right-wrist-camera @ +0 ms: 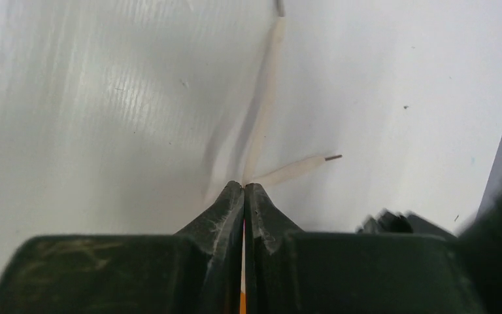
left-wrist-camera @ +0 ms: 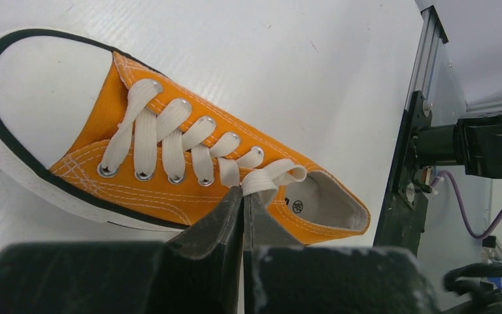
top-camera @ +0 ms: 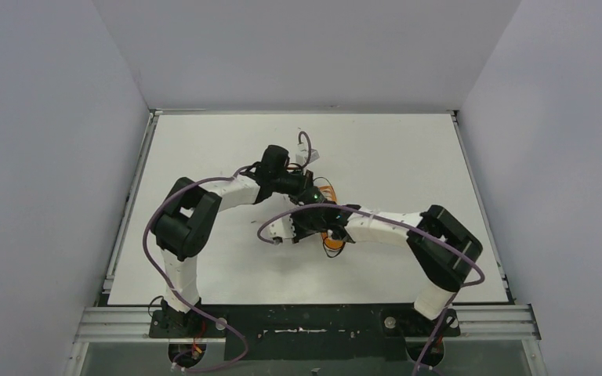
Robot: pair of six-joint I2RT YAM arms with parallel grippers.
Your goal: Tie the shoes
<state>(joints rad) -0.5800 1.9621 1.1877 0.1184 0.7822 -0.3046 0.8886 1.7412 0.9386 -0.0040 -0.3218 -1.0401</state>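
Observation:
The orange sneaker [left-wrist-camera: 137, 190] with white toe cap lies on its sole, toe toward the upper left in the left wrist view. In the top view only orange bits of the sneaker [top-camera: 334, 244] show under the crossed arms. My left gripper [left-wrist-camera: 243, 191] is shut on a loop of white lace [left-wrist-camera: 273, 175] beside the shoe's opening. My right gripper [right-wrist-camera: 244, 186] is shut on the white laces; two lace ends [right-wrist-camera: 265, 98] trail from its tips across the table. In the top view the left gripper [top-camera: 312, 196] and right gripper [top-camera: 298, 229] sit close together over the shoe.
The white table [top-camera: 204, 141] is walled by grey panels at the left, back and right. A metal rail and the right arm's base [left-wrist-camera: 425, 150] show at the right of the left wrist view. Purple cables [top-camera: 157, 235] loop beside both arms.

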